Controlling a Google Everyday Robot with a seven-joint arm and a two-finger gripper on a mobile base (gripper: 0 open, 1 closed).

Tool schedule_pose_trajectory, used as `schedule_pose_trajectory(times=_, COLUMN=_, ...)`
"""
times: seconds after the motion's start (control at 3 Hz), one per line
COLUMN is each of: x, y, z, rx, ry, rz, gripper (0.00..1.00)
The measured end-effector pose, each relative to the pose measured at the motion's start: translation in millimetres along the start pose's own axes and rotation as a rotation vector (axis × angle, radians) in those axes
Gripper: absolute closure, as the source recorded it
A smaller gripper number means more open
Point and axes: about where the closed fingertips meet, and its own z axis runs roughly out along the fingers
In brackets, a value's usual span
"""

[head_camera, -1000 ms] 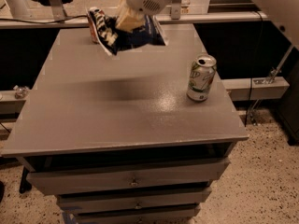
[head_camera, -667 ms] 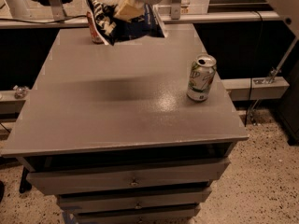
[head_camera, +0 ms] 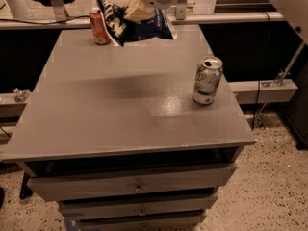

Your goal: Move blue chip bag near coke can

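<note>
The blue chip bag (head_camera: 137, 27), dark navy foil with white lettering, hangs above the far edge of the grey table (head_camera: 125, 109). My gripper (head_camera: 137, 11) comes down from the top of the view and is shut on the bag's upper edge, with yellowish fingers (head_camera: 132, 12) pressed on it. The coke can (head_camera: 99, 27), red-orange with a silver top, stands upright at the far left of the table, just left of the bag. The bag's left corner overlaps the can's right side in view; I cannot tell whether they touch.
A white-and-green soda can (head_camera: 207, 80) stands upright near the table's right edge. Drawers (head_camera: 134, 186) sit under the table front. A shelf rail (head_camera: 231, 18) runs behind the table. Speckled floor (head_camera: 279, 177) lies to the right.
My gripper has carried the blue chip bag farther back and up toward the far edge. The coke can, hidden behind the bag before, now shows at its left.
</note>
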Motion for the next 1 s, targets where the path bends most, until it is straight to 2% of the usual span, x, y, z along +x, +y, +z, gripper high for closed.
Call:
schedule_pose_trajectory(times=0.33, x=39.8, y=-31.8, z=10.2, rx=0.073, ry=0.0, rz=-0.001, gripper=1.0)
schedule_pose_trajectory(times=0.67, x=83.0, y=-65.0, z=33.5, rx=0.126, ry=-0.01, rz=0.013, gripper=1.0)
schedule_pose_trajectory(times=1.0, x=103.2, y=-86.1, z=68.0, rx=0.14, ry=-0.049, rz=0.043, gripper=1.0)
